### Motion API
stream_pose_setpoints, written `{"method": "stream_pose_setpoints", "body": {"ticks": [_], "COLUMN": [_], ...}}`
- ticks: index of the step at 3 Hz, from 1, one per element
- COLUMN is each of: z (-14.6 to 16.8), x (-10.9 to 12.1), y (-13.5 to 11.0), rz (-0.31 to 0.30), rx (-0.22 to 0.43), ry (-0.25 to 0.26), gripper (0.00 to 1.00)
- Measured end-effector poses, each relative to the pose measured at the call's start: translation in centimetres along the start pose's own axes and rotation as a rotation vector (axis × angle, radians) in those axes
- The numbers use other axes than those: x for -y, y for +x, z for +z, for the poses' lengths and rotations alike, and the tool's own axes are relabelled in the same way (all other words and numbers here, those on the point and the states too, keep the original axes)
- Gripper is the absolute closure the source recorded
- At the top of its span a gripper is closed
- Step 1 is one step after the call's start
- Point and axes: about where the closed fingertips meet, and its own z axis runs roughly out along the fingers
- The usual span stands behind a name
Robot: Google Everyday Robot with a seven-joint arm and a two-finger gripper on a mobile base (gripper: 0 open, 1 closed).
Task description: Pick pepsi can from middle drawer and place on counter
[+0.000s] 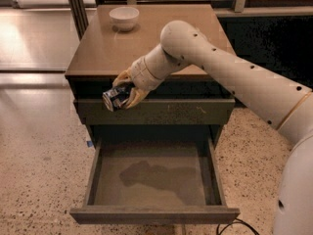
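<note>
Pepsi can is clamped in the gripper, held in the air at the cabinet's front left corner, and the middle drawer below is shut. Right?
Right: the middle drawer is shut, not pulled open. The rest holds in the camera view: the gripper is shut on the pepsi can, held in the air at the cabinet's front left corner, just below the counter edge.

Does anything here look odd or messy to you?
The open middle drawer has a dark blotch on its floor; stain or shadow, I cannot tell. The drawer front above bears small pale scratches. The gripper, in front of it, holds the pepsi can tilted sideways.
</note>
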Motion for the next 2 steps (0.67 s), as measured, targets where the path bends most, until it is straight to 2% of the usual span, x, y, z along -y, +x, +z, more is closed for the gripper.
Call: {"method": "stream_pose_setpoints", "body": {"ticks": [1,2], "z": [-2.15,-2.15], "x": [2.79,2.80], "y": [0.27,0.26], "rz": [-0.018,-0.019], "rx": [0.025,0.025], "ry": [0.071,0.071], "gripper": [1.00,1.00]}}
